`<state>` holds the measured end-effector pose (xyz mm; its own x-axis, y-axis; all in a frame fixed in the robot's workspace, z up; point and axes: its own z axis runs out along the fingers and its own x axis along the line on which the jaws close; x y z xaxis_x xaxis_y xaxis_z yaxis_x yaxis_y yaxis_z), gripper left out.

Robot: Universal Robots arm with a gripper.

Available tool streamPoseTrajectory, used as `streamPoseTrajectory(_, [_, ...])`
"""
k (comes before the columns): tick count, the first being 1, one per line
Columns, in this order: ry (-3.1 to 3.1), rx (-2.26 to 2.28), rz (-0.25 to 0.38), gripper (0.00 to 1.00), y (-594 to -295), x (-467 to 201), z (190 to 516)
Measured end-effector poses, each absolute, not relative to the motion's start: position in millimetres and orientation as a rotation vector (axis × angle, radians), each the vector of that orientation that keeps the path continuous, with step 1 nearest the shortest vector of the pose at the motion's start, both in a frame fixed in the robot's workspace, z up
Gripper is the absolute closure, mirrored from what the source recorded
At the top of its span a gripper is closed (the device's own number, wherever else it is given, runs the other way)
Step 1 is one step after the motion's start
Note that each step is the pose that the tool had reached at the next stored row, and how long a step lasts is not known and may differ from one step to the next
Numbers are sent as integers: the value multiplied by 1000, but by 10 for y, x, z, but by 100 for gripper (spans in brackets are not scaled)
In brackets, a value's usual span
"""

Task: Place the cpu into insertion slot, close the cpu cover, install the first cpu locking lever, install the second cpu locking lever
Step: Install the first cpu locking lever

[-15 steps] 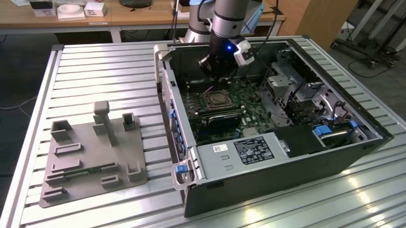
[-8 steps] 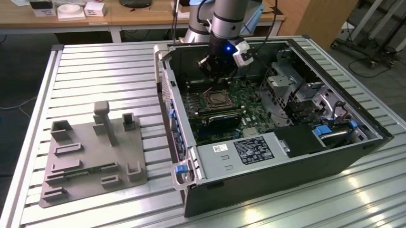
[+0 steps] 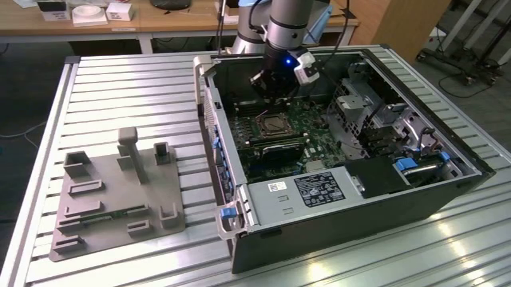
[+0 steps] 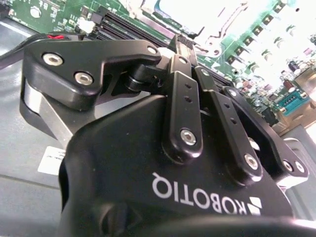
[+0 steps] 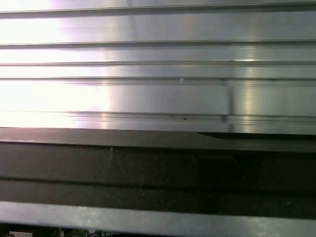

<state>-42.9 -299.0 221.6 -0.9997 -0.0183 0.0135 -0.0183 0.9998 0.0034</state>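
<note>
The gripper [image 3: 276, 89] hangs on the arm inside the open computer case [image 3: 335, 239], just above the insertion slot [image 3: 276, 124]; the gripper is closed. The slot, a dark square with a silver rim, sits on the green board [image 3: 319, 140] near the middle of the case; whether the cpu lies in it I cannot tell. The case lies on its side on a slatted aluminium table [image 3: 119, 89] — bright, ribbed and reflective; in the first wrist view the same slats run just beyond the case's dark wall. On the table, well apart from the case towards the exterior view's left, rests a grey fixture plate [image 3: 119, 197] with upright blocks. Behind the case stands a wooden desk [image 3: 160, 24] carrying small white boxes [image 3: 88, 13]; beyond the case's far corner, at the exterior view's right, cables [image 3: 471, 78] trail over a grey floor [image 3: 24, 95].
</note>
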Motion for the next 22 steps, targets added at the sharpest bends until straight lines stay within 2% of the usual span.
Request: streamPoseTrajectory(22, [-3128, 40, -19, 89, -2972, -325, 2156])
